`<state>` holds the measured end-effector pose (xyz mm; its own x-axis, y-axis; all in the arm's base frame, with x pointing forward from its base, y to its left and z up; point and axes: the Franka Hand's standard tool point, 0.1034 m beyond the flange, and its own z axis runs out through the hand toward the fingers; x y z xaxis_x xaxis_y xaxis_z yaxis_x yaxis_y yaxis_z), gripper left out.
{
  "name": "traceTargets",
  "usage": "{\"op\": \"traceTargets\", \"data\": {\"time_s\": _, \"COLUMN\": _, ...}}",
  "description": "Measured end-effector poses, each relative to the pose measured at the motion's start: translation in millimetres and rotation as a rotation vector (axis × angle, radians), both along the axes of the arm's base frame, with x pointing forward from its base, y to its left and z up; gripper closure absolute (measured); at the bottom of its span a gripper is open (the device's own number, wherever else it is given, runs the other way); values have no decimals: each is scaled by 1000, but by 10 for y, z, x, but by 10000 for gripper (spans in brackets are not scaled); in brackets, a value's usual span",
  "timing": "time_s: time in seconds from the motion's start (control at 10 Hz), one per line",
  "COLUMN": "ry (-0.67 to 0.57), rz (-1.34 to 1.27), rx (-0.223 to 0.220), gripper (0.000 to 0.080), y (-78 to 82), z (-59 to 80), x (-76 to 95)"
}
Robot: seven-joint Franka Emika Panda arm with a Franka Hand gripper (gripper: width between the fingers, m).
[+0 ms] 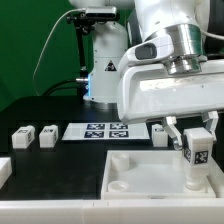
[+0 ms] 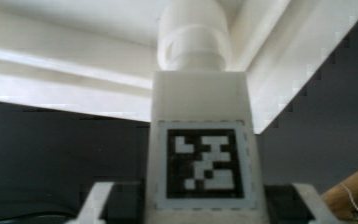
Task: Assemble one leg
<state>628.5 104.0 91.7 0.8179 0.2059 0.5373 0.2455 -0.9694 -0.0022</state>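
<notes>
My gripper (image 1: 196, 135) is shut on a white leg (image 1: 196, 155) with a black-and-white tag facing the camera. It holds the leg upright over the near right corner of the large white square tray-like piece (image 1: 135, 172). In the wrist view the leg (image 2: 202, 120) fills the middle between my fingers (image 2: 108, 205), and its round end meets the white piece (image 2: 69, 70). Three more legs lie on the table: two at the exterior view's left (image 1: 22, 137) (image 1: 47, 136) and one beside the gripper (image 1: 159, 131).
The marker board (image 1: 104, 129) lies flat behind the tray-like piece. A white part (image 1: 3, 170) shows at the exterior view's left edge. The arm's base (image 1: 105, 65) stands at the back.
</notes>
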Motion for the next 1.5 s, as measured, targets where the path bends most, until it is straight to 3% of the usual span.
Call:
{"op": "traceTargets", "data": {"time_s": 0.5, "ry": -4, "rz": -5, "rx": 0, "gripper": 507, "y": -12, "z": -144, "x": -41}}
{"op": "traceTargets", "data": {"time_s": 1.1, "ry": -42, "rz": -4, "rx": 1, "gripper": 507, "y": 25, "z": -95, "x": -31}}
{"op": "traceTargets", "data": {"time_s": 1.2, "ry": -43, "rz": -4, "rx": 1, "gripper": 299, "y": 19, "z": -88, "x": -27}}
{"op": "traceTargets", "data": {"time_s": 1.3, "ry": -43, "rz": -5, "rx": 0, "gripper": 299, "y": 13, "z": -88, "x": -26}}
{"op": "traceTargets", "data": {"time_s": 1.4, "ry": -43, "rz": -5, "rx": -1, "gripper": 178, "y": 5, "z": -90, "x": -26}}
{"op": "traceTargets", "data": {"time_s": 1.5, "ry": -42, "rz": -6, "rx": -1, "gripper": 158, "y": 1, "z": -97, "x": -28}}
